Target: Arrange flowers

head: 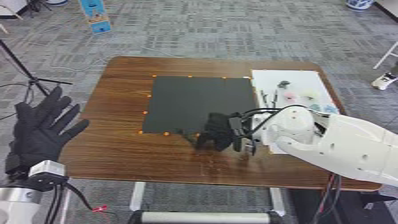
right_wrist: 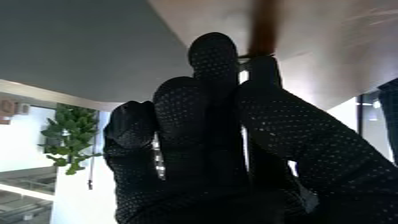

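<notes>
Flower piece: a slender dark piece [head: 187, 137], apparently a stem or leaf, is just beside the fingers of the right hand [head: 216, 131], on their left side in the head view, near the lower edge of the dark mat [head: 191, 100]. Whether it touches the table [head: 107, 150] cannot be told.
Right fingers: they point down toward the table. In the right wrist view the thumb [right_wrist: 260, 75] and the nearest finger [right_wrist: 213, 55] of the right hand come together at their tips in a narrow pinch, with a thin dark bit of the piece between them; the other fingers are slightly bent alongside.
Left hand: the left hand [head: 37, 127] is beside the left edge of the table, its fingers spread and nearly straight, holding nothing.
Mat: the dark square lies flat on the table, with small orange markers [head: 166, 133] along its edges.
White sheet: it lies to the right of the mat; the sheet [head: 289, 77] is partly hidden by the right arm [head: 351, 137].
Flowers on the sheet: a small dark flower [head: 283, 84] is toward the far end, a pink flower [head: 289, 95] and a pale yellow one [head: 309, 94] are nearer, and blue blossoms [head: 330, 109] are close to the arm. Thin dark stems [head: 264, 97] lie along the side facing the mat.
</notes>
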### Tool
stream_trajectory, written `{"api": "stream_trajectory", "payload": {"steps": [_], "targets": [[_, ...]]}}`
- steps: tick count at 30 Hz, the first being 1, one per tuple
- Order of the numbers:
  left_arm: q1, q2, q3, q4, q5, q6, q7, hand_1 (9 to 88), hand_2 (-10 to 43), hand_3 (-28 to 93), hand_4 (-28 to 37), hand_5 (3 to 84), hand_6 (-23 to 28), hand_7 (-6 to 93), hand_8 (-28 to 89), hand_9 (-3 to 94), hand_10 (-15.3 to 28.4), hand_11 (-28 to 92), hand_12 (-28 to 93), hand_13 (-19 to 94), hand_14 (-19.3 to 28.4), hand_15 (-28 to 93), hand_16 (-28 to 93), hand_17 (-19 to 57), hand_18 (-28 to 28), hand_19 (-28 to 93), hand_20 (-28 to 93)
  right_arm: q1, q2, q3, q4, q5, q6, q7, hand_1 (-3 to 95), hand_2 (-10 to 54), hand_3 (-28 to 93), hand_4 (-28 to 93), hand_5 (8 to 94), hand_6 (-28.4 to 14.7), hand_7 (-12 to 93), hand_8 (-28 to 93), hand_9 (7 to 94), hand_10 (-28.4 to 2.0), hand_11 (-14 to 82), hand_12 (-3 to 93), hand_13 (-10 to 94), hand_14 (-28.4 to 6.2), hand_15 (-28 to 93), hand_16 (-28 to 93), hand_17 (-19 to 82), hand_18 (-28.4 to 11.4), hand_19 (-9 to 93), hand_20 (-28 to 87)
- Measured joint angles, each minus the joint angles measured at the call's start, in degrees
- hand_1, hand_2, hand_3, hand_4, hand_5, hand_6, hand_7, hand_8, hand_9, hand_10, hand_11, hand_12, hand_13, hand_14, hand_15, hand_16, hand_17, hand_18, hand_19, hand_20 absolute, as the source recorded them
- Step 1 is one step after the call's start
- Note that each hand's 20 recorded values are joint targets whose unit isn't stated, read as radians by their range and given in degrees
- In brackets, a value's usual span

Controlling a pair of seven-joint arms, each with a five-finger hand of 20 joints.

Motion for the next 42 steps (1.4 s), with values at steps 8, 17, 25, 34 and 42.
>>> {"api": "stream_trajectory", "payload": {"steps": [8,17,25,34,42], "targets": [[-0.3,0.01,0.28,0.06,0.0,0.0,-0.06,37.4,-4.8,33,-28.3,23.6,1.5,14.5,-8,19.0,9.0,9,17,16,12.5,6,7,-11.8,22.2,38,8,-1.15,-5.36,2.41,4.27,1.2,-1.56,2.24,32.0,11.6,93,4,51.4,4.4,21,-16,73.9,-10.3,33.3,53.8,61,-10.1,71,49,31,-21.2,88,53],[-0.42,0.06,0.39,0.12,0.0,0.0,-0.09,37.4,-4.8,33,-28.3,23.6,1.5,14.5,-8,19.0,9.1,9,17,16,12.5,6,7,-11.8,22.2,38,8,-4.81,-9.12,7.66,6.21,9.89,-7.11,3.41,30.8,11.7,93,5,52.5,3.8,20,-16,74.7,-10.5,33.3,54.4,62,-10.3,71,49,32,-21.5,88,54],[-0.75,0.08,0.61,0.3,0.0,-0.04,-0.14,37.4,-4.6,33,-28.3,23.6,1.4,14.5,-8,19.0,9.0,9,17,16,12.5,6,7,-11.9,22.2,38,8,-6.87,-13.19,10.31,7.41,11.17,-7.61,6.69,29.6,11.5,93,6,53.4,2.6,19,-15,75.6,-10.8,33.1,54.8,63,-10.4,72,49,32,-21.8,89,55],[-0.93,0.14,0.83,0.41,0.0,-0.03,-0.21,37.6,-4.6,33,-28.3,23.7,1.5,14.6,-8,19.2,9.0,9,17,16,12.7,7,7,-11.9,22.3,38,8,-7.82,-14.74,11.74,6.76,11.2,-7.42,8.68,30.3,10.7,93,7,57.3,5.0,19,-15,75.8,-11.3,33.4,55.8,62,-10.8,71,50,32,-22.0,89,55],[-0.62,0.14,0.67,0.38,-0.02,0.03,-0.14,37.6,-4.4,33,-28.3,23.7,1.5,14.5,-8,19.2,9.0,9,17,16,12.7,7,7,-11.9,22.3,38,8,-6.99,-8.67,10.86,0.41,3.42,-3.96,3.7,29.4,10.3,93,5,54.8,4.8,19,-15,75.5,-11.6,33.6,56.5,62,-11.3,72,50,32,-22.1,89,55]]}}
